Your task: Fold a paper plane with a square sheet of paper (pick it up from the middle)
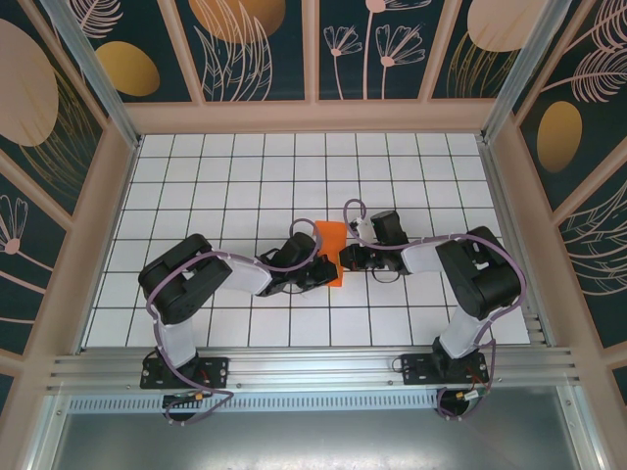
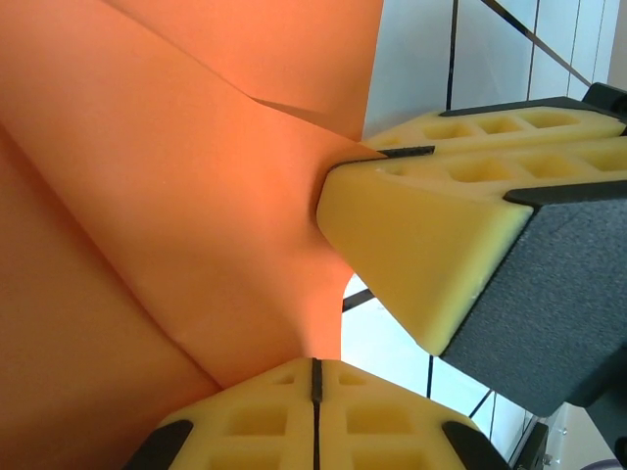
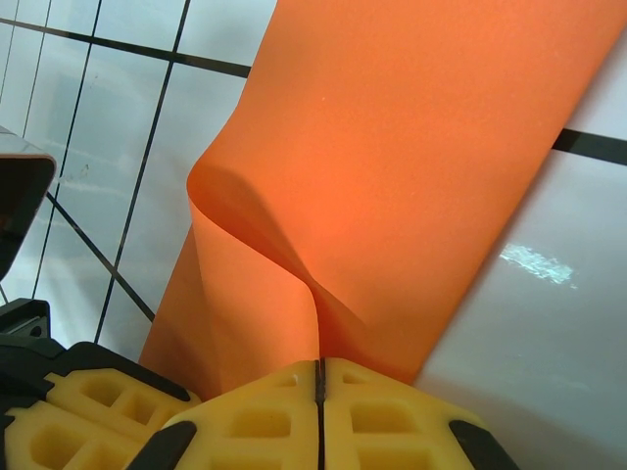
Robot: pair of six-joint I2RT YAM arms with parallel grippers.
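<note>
Top external: square sheet of paper [image 1: 330,245] mid-table, partly folded, lying between both arms. Left gripper [image 1: 316,270] pinched tight on its 8 o'clock edge, right gripper [image 1: 345,258] pinched tight at 3 o'clock. Likely light, floppy, easily creased or torn; best gripped gently near mid-edges.

Square sheet of paper [image 3: 411,157]: thin paper, looked matt and smooth. Worktop [image 3: 549,294]: white tiles, showed a glossy sheen. Right gripper [image 3: 318,372] pads [image 3: 255,421]: yellow, matt, possibly foam. Front rail [image 1: 313,367]: appeared brushed metal.
</note>
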